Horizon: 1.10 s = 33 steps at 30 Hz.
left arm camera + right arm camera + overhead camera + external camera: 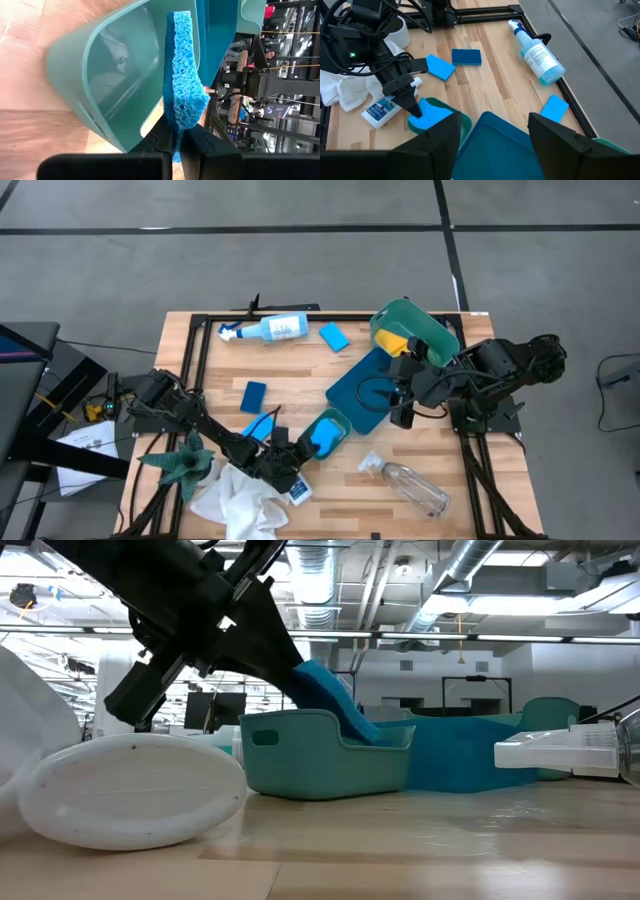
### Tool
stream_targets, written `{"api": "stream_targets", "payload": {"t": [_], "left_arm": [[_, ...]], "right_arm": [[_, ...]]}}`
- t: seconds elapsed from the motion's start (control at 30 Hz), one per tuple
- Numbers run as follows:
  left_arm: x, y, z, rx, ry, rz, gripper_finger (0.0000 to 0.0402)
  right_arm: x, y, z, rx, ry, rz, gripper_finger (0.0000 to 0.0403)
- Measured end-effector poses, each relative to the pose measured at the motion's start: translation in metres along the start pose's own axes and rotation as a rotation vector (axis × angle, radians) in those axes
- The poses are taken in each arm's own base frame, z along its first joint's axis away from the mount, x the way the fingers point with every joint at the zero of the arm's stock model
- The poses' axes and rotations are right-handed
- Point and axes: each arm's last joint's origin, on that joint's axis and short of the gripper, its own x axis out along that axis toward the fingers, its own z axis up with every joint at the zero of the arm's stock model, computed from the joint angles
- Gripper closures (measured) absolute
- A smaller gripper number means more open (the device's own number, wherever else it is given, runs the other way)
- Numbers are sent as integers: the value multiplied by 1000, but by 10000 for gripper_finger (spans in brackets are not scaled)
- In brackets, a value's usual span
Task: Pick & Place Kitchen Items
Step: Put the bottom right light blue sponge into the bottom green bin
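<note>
While a blue sponge (184,75) is clamped in the left end effector (176,142), it is held over the teal bin (330,430).
Right end effector (492,135) is partly open, empty; spray bottle (268,329) and other sponges are left on the table (300,370).

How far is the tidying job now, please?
Possibly done: a yellow pad sits in the far green bin. In hand: the left gripper holds a blue sponge over the small teal bin. Left: three sponges, spray bottle, clear bottle, cloth.
</note>
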Motion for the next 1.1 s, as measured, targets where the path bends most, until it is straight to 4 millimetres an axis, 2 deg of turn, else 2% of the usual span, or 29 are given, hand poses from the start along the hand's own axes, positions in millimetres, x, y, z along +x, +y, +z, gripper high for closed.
{"api": "stream_targets", "payload": {"t": [0.83,1.1], "left_arm": [[2,3,3,58,16,57,394],[11,-3,9,88,25,62,394]], "right_arm": [[0,-1,0,24,-10,-23,180],[0,-1,0,26,-12,-27,180]]}}
